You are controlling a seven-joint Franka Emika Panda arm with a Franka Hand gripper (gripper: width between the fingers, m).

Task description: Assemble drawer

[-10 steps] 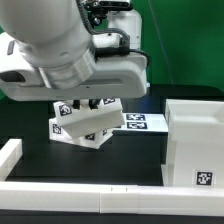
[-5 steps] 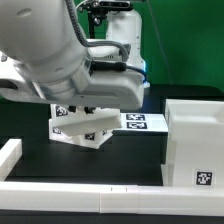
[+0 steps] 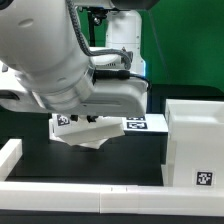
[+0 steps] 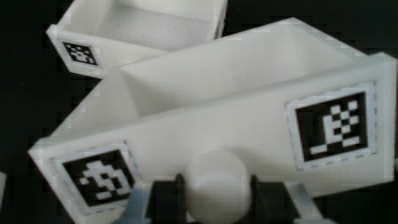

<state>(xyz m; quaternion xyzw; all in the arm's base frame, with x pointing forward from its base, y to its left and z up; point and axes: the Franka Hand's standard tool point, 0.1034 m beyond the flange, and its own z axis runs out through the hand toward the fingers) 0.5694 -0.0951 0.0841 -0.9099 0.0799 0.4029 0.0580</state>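
A white drawer tray (image 4: 214,95) with black-and-white tags fills the wrist view, tilted, with its round white knob (image 4: 217,185) between my fingers. My gripper (image 4: 215,200) is shut on that knob, and the dark pads (image 4: 270,198) touch both its sides. A second white tray (image 4: 139,35) lies just beyond it. In the exterior view the held tray (image 3: 88,133) shows under the arm, which hides all but the gripper's dark fingertips. The large hollow white shell (image 3: 192,140) stands apart at the exterior view's right.
The marker board (image 3: 138,124) lies flat behind the trays. Low white border rails run along the exterior view's left (image 3: 10,152) and front (image 3: 90,196). Black table (image 3: 130,160) lies between the trays and the shell.
The arm has come lower and further over the trays, hiding more of them. The near tray now looks tilted and slightly shifted.
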